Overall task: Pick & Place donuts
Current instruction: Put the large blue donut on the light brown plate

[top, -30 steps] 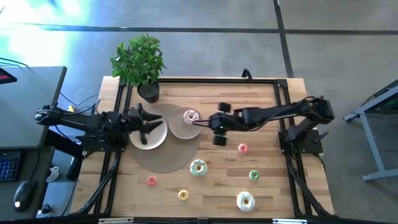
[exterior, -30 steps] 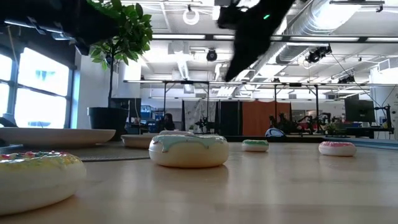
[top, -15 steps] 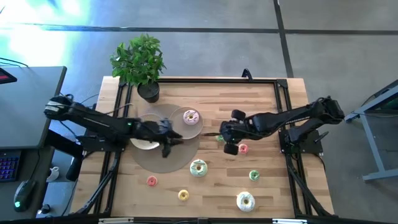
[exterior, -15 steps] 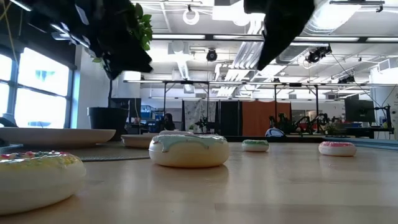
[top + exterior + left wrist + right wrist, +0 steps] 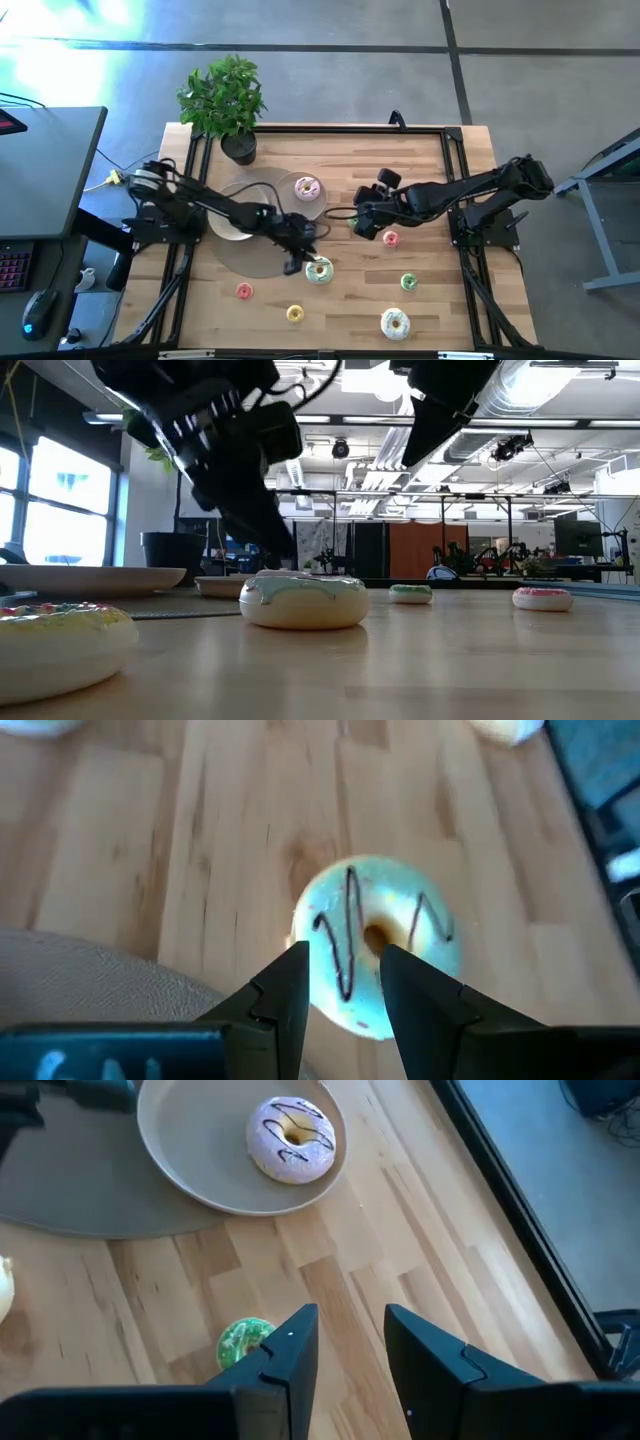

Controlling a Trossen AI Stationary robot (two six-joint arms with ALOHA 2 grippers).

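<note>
A larger green-iced donut with dark squiggles [image 5: 319, 270] lies flat on the wood near the round grey mat's edge. My left gripper [image 5: 303, 257] is open just over it; in the left wrist view [image 5: 340, 975] its fingers stand over the donut's [image 5: 385, 960] near side, and I cannot tell if they touch. My right gripper [image 5: 362, 222] is open and holds nothing; a mini green donut [image 5: 243, 1342] lies beside one finger in its wrist view [image 5: 350, 1345]. A pink-iced donut [image 5: 307, 188] sits on a beige plate [image 5: 180, 1150].
A second plate [image 5: 228, 228] and the grey mat [image 5: 250, 260] lie under my left arm. Loose on the wood: a pink mini [image 5: 391, 238], a green mini [image 5: 408, 282], a white-iced donut [image 5: 395, 323], a yellow mini [image 5: 294, 314], a pink mini [image 5: 244, 291]. A potted plant [image 5: 225, 100] stands at the far left corner.
My left gripper has swept from over the left plate toward the table's right and near edge, coming down over the green-iced donut. My right gripper has drawn back from the pink-iced donut's plate toward the right and near edge, then stayed beside the mini green donut.
</note>
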